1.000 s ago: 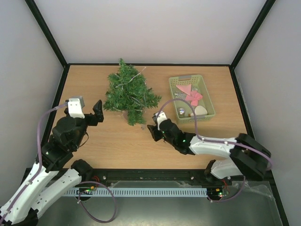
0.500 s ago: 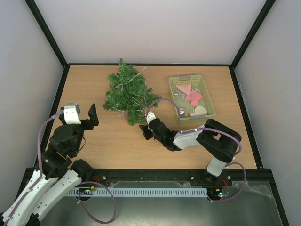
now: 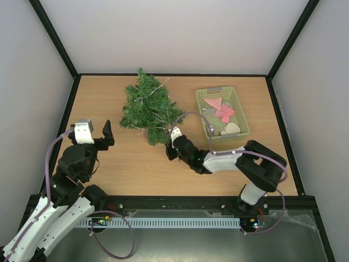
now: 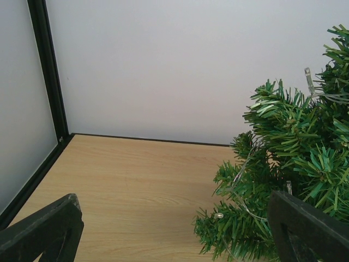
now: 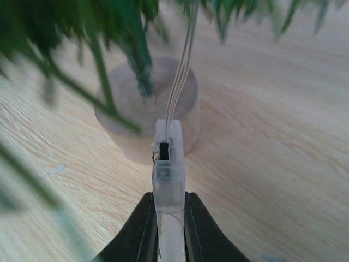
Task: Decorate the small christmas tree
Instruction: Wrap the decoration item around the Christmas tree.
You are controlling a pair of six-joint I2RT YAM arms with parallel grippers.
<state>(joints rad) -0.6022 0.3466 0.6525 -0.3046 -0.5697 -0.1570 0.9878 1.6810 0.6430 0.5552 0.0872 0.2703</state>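
Observation:
The small christmas tree (image 3: pixel 149 108) stands at the back middle of the table on a round wooden base (image 5: pixel 126 112), with a thin light wire running through its dark green branches (image 4: pixel 283 164). My right gripper (image 3: pixel 172 147) sits low at the foot of the tree. In the right wrist view it (image 5: pixel 170 203) is shut on a clear plastic switch box (image 5: pixel 169 158), whose wires lead up into the tree. My left gripper (image 3: pixel 102 138) hovers left of the tree. It (image 4: pixel 174 224) is open and holds nothing, its right finger (image 4: pixel 308 229) close to the lower branches.
A pale green basket (image 3: pixel 240 111) stands right of the tree and holds pink ornaments (image 3: pixel 223 112), a silver star and a pale heart. Black frame posts and white walls close in the table on three sides.
My right gripper has slid left to the tree's base and shut on the clear switch box. The left gripper has drawn back a little to the left and stayed open.

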